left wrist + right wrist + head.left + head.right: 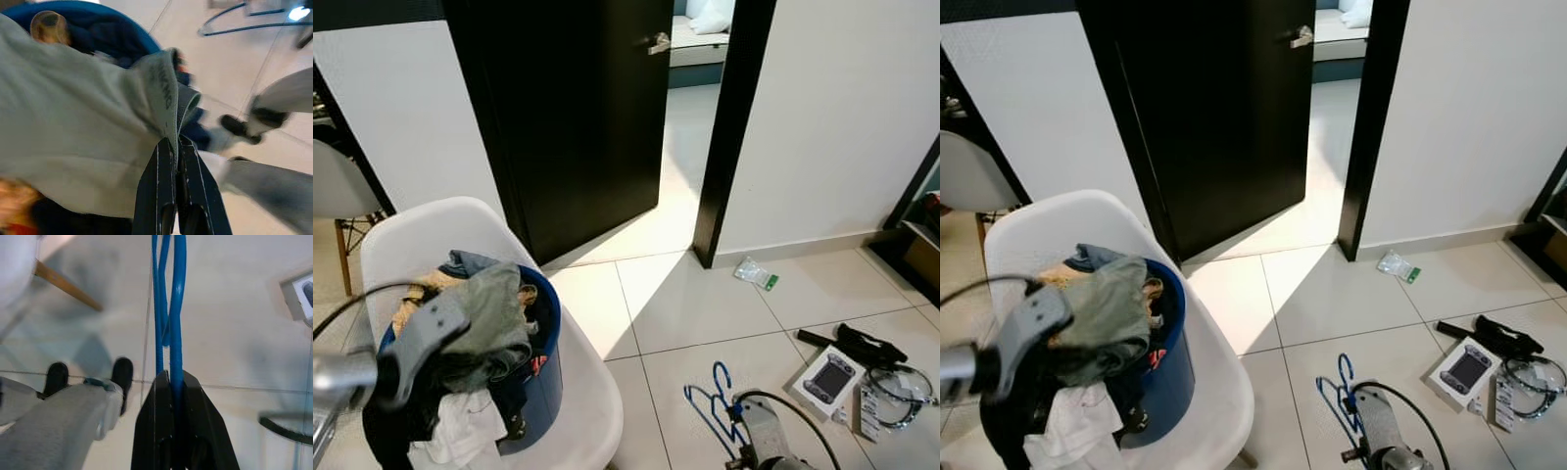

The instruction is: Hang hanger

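A blue wire hanger [709, 401] hangs low over the tiled floor at the bottom right, and my right gripper [170, 378] is shut on its blue wires [176, 308]. A blue basket [544, 387] heaped with clothes stands on a white chair [592, 392] at the left. My left gripper [175, 143] is shut on the hem of a grey-green garment [495, 305] at the top of that heap. The left arm [406, 348] reaches in from the left edge.
A black door [578, 117] stands ajar with an open doorway to its right. On the floor at the right lie a white box [829, 380], black cables [869, 346] and a plastic packet [756, 273]. Another chair [337, 186] stands at far left.
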Controlling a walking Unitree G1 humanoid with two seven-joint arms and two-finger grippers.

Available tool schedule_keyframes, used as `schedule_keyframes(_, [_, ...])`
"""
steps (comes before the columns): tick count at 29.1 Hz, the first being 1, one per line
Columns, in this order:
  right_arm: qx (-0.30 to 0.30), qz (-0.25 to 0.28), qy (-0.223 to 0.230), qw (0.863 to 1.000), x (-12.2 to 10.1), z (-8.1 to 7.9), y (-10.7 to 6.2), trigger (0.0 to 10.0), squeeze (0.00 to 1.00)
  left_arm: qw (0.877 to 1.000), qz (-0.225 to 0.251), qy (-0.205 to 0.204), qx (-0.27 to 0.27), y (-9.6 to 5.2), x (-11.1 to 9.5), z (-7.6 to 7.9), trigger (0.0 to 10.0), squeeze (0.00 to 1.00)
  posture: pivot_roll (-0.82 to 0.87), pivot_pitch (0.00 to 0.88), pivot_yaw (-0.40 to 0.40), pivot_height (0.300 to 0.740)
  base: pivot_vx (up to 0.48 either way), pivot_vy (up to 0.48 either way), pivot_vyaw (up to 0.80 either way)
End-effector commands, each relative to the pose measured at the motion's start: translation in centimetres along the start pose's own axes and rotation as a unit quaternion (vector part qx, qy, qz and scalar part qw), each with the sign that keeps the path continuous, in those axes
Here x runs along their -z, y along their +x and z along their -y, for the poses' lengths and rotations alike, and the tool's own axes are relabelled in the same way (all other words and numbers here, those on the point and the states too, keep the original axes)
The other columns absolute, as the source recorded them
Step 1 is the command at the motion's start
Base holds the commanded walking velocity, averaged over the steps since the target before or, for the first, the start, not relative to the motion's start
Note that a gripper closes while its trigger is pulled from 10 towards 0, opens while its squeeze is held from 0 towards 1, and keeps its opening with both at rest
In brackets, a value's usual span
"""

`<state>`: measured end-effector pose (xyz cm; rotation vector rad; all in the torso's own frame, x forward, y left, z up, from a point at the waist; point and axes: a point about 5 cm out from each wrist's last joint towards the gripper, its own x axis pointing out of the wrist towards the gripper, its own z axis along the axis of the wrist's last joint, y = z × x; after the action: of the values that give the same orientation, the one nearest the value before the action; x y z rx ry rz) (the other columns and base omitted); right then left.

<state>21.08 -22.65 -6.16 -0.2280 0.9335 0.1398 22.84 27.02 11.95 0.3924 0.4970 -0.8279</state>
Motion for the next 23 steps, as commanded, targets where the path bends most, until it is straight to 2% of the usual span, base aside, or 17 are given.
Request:
schedule_keyframes(1, [-0.003,-0.001,0.000,1.000,0.0,-0.2,0.0,10.0,0.00,1.000,-0.019,-0.008,0.005,-1.5,0.4,-0.1,10.0,0.00,-0.02,0.000,0.023,0.740,0.000,0.000,0.00])
schedule_keyframes(2, [-0.003,-0.001,0.000,1.000,0.0,-0.2,0.0,10.0,0.00,1.000,-0.019,-0.008,0.005,-1.5,0.4,-0.1,10.0,0.00,-0.02,0.000,0.023,0.740,0.000,0.000,0.00])
schedule_keyframes(4, [-0.004,-0.001,-0.001,1.000,0.0,-0.2,0.1,10.0,0.00,0.999,-0.046,-0.023,0.019,-2.6,1.5,0.4,10.0,0.00,-0.02,0.000,0.026,0.740,0.000,0.000,0.00])
schedule_keyframes(6, [-0.004,-0.001,-0.001,1.000,0.0,-0.2,0.1,10.0,0.00,0.998,-0.051,-0.032,0.031,-3.0,1.8,0.9,10.0,0.00,-0.02,0.000,0.029,0.740,0.000,0.000,0.00])
schedule_keyframes(7, [-0.004,-0.001,-0.001,1.000,-0.1,-0.2,0.1,10.0,0.00,0.997,-0.048,-0.040,0.049,-3.1,1.9,1.5,10.0,0.00,-0.02,0.000,0.030,0.740,0.000,0.000,0.00])
schedule_keyframes(10, [-0.003,0.000,-0.001,1.000,-0.1,-0.2,0.1,10.0,0.00,0.996,-0.044,-0.044,0.062,-3.2,1.8,1.9,10.0,0.00,-0.02,0.000,0.030,0.740,0.000,0.000,0.00])
schedule_keyframes(12, [-0.002,0.000,-0.002,1.000,-0.1,-0.1,0.1,10.0,0.00,0.993,-0.029,-0.048,0.102,-3.0,1.2,3.1,10.0,0.00,-0.02,0.000,0.031,0.740,0.000,0.000,0.00])
schedule_keyframes(16, [-0.001,0.001,-0.002,1.000,-0.2,0.0,0.0,10.0,0.00,0.991,-0.028,-0.047,0.126,-2.7,0.9,3.9,10.0,0.00,-0.02,0.000,0.029,0.740,0.000,0.000,0.00])
schedule_keyframes(17, [-0.001,0.001,-0.002,1.000,-0.2,0.0,0.0,10.0,0.00,0.991,-0.028,-0.047,0.126,-2.7,0.9,3.9,10.0,0.00,-0.02,0.000,0.029,0.740,0.000,0.000,0.00])
schedule_keyframes(19, [-0.001,0.001,-0.004,1.000,-0.2,0.1,0.0,10.0,0.00,0.991,-0.049,-0.037,0.119,-1.7,1.4,4.0,10.0,0.00,-0.02,0.000,0.032,0.740,0.000,0.000,0.00])
schedule_keyframes(22, [0.000,0.001,-0.004,1.000,-0.2,0.1,0.0,10.0,0.00,0.992,-0.059,-0.033,0.110,-1.2,1.7,4.0,10.0,0.00,-0.02,0.000,0.035,0.740,0.000,0.000,0.00])
schedule_keyframes(23, [0.000,0.001,-0.004,1.000,-0.2,0.1,0.0,10.0,0.00,0.992,-0.079,-0.027,0.098,-0.9,2.3,3.8,10.0,0.00,-0.03,0.000,0.036,0.740,0.000,0.000,0.00])
